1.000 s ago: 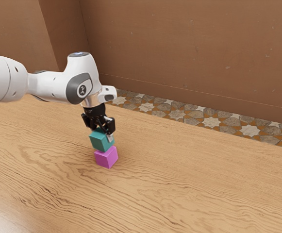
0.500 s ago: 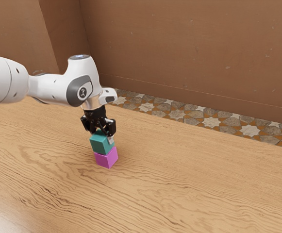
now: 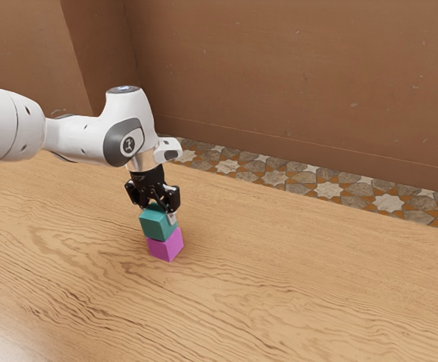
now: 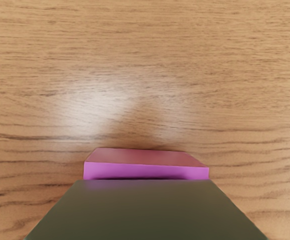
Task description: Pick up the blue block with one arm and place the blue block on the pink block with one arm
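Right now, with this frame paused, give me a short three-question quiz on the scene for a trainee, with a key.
1. True or false: the blue block rests on top of the pink block.
2. What is the gripper doing? A) open, clear of both blocks; B) shut on the blue block; C) shut on the pink block.
3. What surface does the pink block stand on?
Key: 1 true; 2 B; 3 the wooden table.
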Controlling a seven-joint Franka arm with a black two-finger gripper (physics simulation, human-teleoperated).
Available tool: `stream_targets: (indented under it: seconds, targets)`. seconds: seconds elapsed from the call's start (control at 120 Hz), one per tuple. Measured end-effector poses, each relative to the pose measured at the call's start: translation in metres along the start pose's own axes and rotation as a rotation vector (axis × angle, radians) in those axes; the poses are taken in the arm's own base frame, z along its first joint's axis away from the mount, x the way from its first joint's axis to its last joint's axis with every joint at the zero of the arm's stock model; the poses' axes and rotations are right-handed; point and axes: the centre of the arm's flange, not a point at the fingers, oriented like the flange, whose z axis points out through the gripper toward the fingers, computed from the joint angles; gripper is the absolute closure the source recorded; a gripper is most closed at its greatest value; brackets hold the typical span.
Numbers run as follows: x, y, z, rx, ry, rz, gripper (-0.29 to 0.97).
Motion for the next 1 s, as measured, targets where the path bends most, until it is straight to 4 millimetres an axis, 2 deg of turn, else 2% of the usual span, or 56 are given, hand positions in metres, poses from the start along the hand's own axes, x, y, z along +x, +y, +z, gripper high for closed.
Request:
stream_targets:
  seconds: [1.0]
  targets:
    - [0.0006,0.0002,0.0006,-0.001,0.001,0.07,0.32]
